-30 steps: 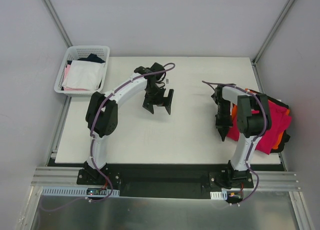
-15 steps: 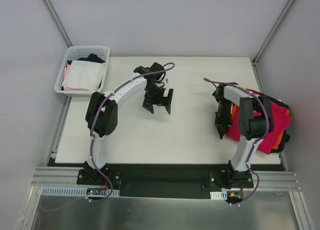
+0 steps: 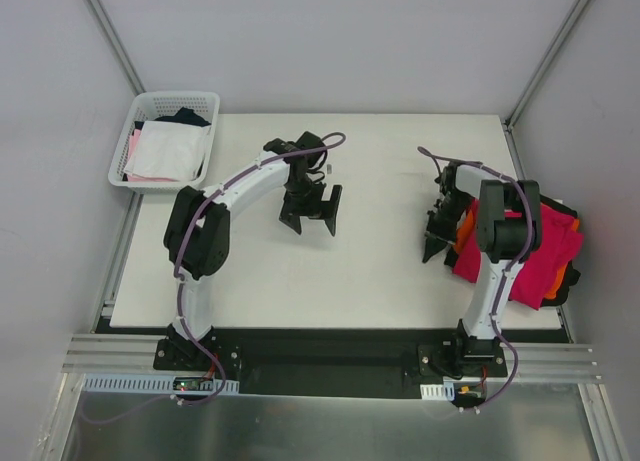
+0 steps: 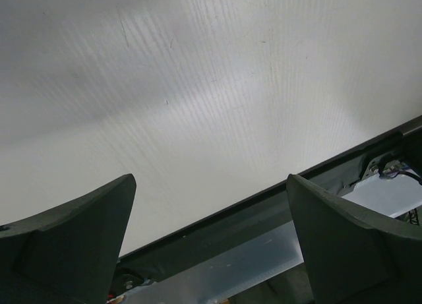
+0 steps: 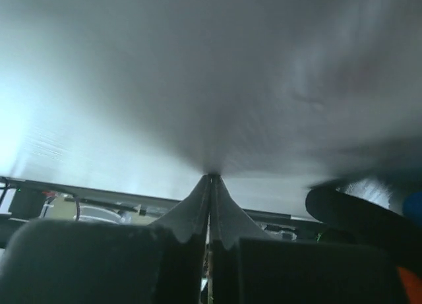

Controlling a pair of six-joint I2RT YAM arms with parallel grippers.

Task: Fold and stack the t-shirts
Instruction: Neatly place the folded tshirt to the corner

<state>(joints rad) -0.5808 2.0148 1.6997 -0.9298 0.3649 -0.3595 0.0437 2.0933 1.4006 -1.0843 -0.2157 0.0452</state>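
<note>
Overhead, the t-shirts [image 3: 545, 253] are seen heaped at the right edge of the table [image 3: 370, 276], partly overhanging it, the right gripper [image 3: 434, 245] just beside them, the left gripper [image 3: 310, 211] well apart. From the left wrist, jaws are shown spread, empty. From the right wrist, the 2 fingers [image 5: 188, 221] are shown pressed together; by a nudge, the heap could be pushed off.

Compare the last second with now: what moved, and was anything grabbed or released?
The right gripper, shut and empty, pulled back a little from the near edge of the white table and swung leftward. The open left gripper drifted slightly left. Nothing was grabbed or released. The pile of crimson-magenta, orange and black cloth t-shirts and the white mesh basket stayed put.
</note>
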